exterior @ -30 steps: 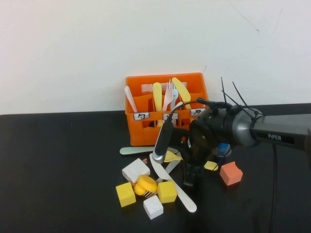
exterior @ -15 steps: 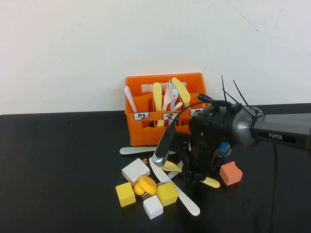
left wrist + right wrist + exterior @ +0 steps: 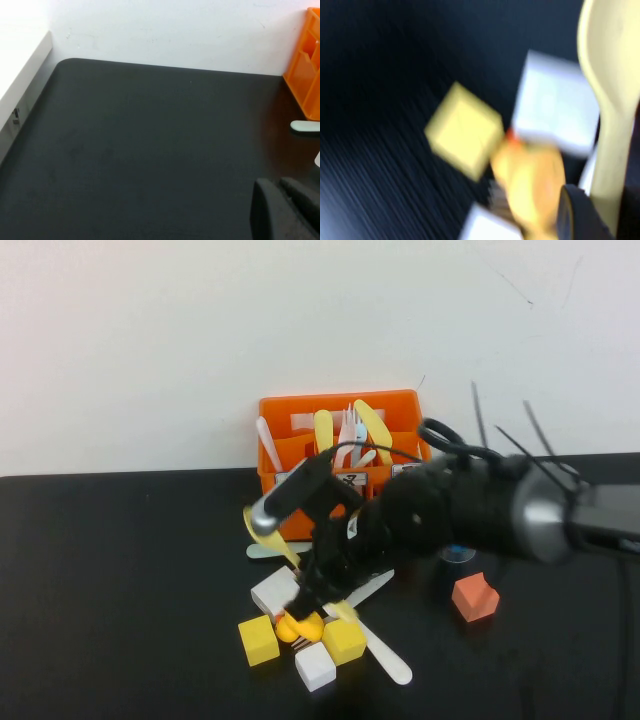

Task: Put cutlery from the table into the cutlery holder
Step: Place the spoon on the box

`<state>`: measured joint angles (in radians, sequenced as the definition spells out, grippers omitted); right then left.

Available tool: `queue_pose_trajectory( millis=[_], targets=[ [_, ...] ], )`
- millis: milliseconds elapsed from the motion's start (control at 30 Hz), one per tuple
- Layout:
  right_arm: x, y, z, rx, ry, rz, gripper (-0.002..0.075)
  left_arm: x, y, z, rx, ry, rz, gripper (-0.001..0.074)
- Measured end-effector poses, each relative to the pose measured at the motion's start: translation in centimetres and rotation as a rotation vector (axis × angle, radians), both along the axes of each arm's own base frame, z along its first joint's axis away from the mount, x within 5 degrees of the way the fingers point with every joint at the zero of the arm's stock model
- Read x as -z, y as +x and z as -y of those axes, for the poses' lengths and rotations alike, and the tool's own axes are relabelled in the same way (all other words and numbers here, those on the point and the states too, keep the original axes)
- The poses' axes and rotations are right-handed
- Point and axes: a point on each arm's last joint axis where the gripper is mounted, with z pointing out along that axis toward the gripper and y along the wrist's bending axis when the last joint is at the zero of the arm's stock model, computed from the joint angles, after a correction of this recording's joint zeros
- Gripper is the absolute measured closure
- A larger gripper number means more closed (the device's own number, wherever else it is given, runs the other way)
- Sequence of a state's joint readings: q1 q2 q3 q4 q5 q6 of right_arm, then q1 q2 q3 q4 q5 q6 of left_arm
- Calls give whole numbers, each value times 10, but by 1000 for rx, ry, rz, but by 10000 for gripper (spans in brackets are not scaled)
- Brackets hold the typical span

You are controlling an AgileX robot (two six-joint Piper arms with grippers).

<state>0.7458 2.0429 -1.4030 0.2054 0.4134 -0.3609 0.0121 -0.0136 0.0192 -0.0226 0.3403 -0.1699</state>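
The right hand point(image 3: 318, 592) pinches a yellow spoon point(image 3: 290, 555) above the duck point(image 3: 300, 625) and cubes. The left hand point(image 3: 285, 210), pressed together, hangs over the bare desk point(image 3: 140, 150).

Bright, even light; the right wrist view is heavily motion-blurred, the high view slightly soft.

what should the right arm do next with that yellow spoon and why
Probably carry it back and up to the orange cutlery holder. The right gripper is shut on the yellow spoon, lifted off the table above the cubes and the duck. The left gripper, shut, is off to the left.
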Motion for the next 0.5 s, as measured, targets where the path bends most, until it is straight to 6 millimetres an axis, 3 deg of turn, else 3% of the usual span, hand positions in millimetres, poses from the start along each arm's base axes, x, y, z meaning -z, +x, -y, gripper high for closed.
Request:
queue_pose_trajectory(
  millis=[133, 300, 500],
  targets=[
    [-16, -18, 2, 135, 235, 124, 580, 0, 0, 0, 0, 0, 0, 736],
    [-39, -34, 7, 260, 422, 407, 580, 0, 0, 0, 0, 0, 0, 736],
    [-69, -25, 12, 356, 553, 711, 580, 0, 0, 0, 0, 0, 0, 736]
  ],
)
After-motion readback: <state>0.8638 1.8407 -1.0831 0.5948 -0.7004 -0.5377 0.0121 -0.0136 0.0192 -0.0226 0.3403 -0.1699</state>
